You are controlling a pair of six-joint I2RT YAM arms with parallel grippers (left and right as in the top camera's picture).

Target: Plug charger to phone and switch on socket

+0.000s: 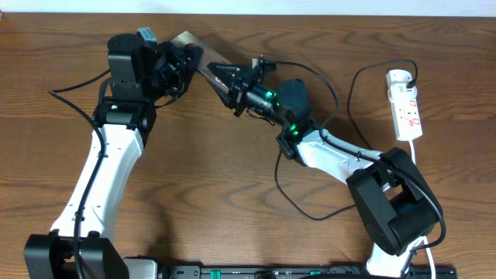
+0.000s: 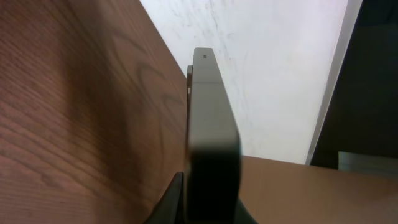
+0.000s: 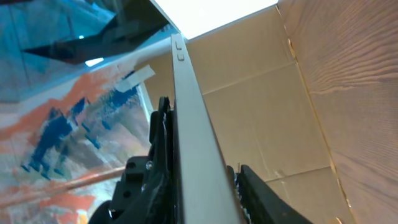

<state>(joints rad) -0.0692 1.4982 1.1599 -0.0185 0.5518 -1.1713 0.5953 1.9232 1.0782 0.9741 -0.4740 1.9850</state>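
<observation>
The phone (image 1: 190,40) is held up off the table at the back, tilted, between both grippers. My left gripper (image 1: 186,62) is shut on one end of it; the left wrist view shows the phone (image 2: 208,112) edge-on between its jaws (image 2: 208,186). My right gripper (image 1: 231,81) straddles the other end. In the right wrist view the phone's grey edge (image 3: 189,124) runs between that gripper's fingers (image 3: 202,155), one finger against it and the other a sliver off. The charger (image 1: 351,97) runs as a thin black cable from the socket (image 1: 406,105) toward the right gripper. Its connector tip is hidden.
The socket lies at the right of the wooden table (image 1: 232,170), with its white cord (image 1: 417,151) trailing toward the right arm's base. A black cable loops on the table (image 1: 298,208) beside the right arm. The table's far edge (image 1: 310,8) is close behind the grippers.
</observation>
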